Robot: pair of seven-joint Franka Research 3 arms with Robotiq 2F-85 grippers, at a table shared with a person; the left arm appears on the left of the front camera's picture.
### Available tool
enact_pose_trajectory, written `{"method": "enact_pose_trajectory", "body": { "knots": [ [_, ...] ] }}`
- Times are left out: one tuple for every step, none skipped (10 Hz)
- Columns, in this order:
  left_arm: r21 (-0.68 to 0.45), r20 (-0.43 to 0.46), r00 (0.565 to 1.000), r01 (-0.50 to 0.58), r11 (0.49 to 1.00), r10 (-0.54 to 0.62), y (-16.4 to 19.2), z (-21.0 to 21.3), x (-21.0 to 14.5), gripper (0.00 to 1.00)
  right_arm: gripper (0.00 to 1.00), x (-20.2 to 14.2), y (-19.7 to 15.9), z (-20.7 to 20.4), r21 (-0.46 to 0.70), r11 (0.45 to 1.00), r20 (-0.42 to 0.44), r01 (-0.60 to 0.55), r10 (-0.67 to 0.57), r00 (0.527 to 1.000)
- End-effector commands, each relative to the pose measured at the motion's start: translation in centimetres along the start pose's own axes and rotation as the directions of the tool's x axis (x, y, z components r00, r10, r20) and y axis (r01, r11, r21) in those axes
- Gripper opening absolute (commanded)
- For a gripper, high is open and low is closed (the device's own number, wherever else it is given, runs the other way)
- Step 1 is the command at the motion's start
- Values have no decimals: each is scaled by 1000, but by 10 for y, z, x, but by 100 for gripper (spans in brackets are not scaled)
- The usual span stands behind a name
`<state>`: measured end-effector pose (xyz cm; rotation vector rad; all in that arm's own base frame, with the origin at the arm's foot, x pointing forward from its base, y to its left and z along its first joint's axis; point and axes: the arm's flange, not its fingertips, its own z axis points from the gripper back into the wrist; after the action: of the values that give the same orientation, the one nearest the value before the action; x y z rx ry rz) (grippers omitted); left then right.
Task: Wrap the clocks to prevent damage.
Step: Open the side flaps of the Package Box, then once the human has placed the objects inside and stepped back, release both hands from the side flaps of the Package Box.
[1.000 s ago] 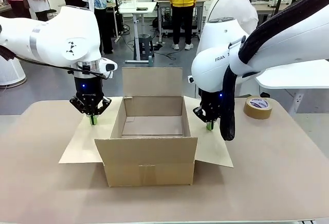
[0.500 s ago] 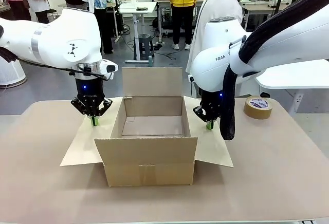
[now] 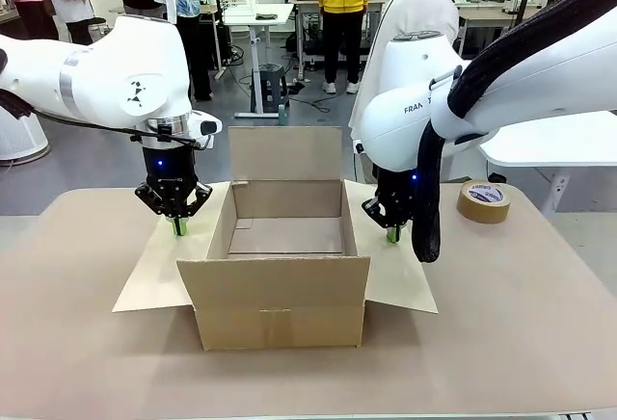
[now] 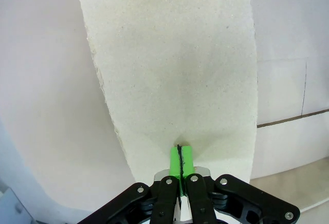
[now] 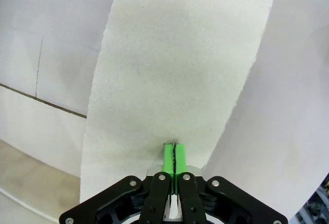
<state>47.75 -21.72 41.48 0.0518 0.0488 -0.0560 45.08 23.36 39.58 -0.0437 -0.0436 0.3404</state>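
Observation:
No clocks are in view. An open cardboard box [image 3: 280, 314] stands mid-table with its side flaps spread flat. My left gripper [image 3: 176, 227] is shut, pads together, tips down on the left flap [image 3: 154, 275]. My right gripper [image 3: 392, 236] is shut too, tips down on the right flap [image 3: 400, 280]. In the left wrist view the closed left gripper [image 4: 179, 154] meets the pale flap [image 4: 175, 70]. The right wrist view shows the closed right gripper [image 5: 175, 154] on its flap [image 5: 180, 70]. Nothing sits between either pair of fingers. The box's inside looks bare.
A roll of brown tape [image 3: 483, 201] lies at the table's back right. A person in white [image 3: 424, 6] stands behind the box at the far side. The beige table [image 3: 501, 343] has free room in front and to the right.
The left gripper has edged slightly right and the left flap shifted a little with it. The person behind has stepped leftward. The right gripper has stayed put.

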Motion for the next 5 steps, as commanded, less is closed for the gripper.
{"method": "enact_pose_trajectory", "body": {
  "knots": [
    [9,-2,1000,3,1000,-3,1,-1,0,0,1,0,0,-1,-2,1000,0,-1,1,1000],
    [9,-2,1000,3,1000,-3,1,-1,0,0,1,0,0,-1,-2,1000,0,-1,1,1000],
    [9,-2,1000,3,1000,-3,1,-1,0,0,1,0,0,-1,-2,1000,0,-1,1,1000],
    [9,-2,1000,3,1000,-3,1,-1,0,0,1,0,0,-1,-2,1000,0,-1,1,1000],
    [9,-2,1000,3,1000,-3,1,-1,0,0,1,0,0,-1,-2,1000,0,-1,1,1000]
  ]
}}
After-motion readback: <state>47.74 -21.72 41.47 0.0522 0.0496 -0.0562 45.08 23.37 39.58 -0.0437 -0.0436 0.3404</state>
